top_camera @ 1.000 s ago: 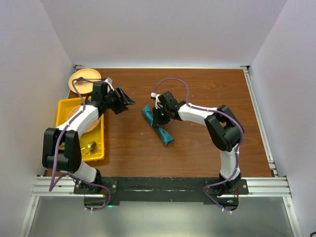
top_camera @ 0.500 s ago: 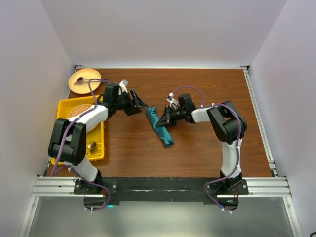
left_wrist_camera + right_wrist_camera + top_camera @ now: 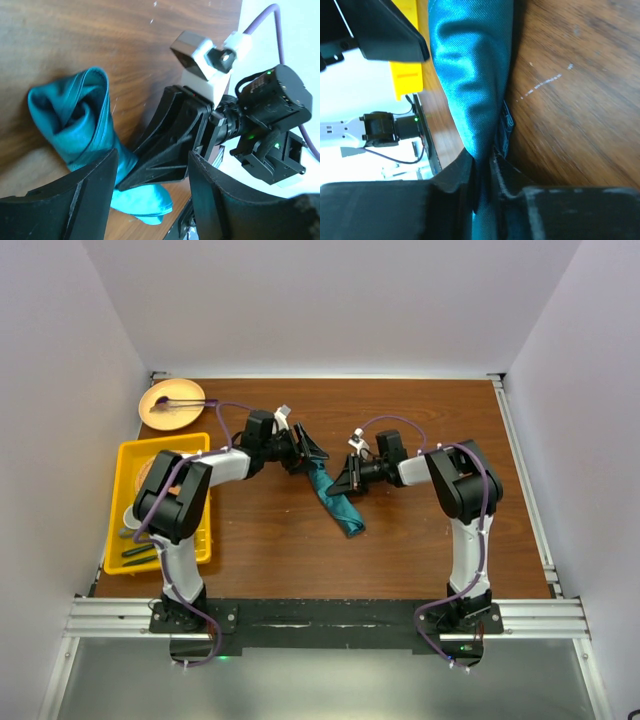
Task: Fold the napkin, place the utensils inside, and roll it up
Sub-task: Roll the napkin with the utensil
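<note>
One napkin, teal, in a single rolled bundle. Two robot arms: the left arm and the right arm. Two grippers, one per arm: the left gripper and the right gripper. Two purple cables, one on each arm. One yellow tray. One round tan plate, bearing one thin stick-like utensil with a dark purple end. In the tray lie at least two dark slender pieces; their exact number is too small to tell. One brown wooden table.
</note>
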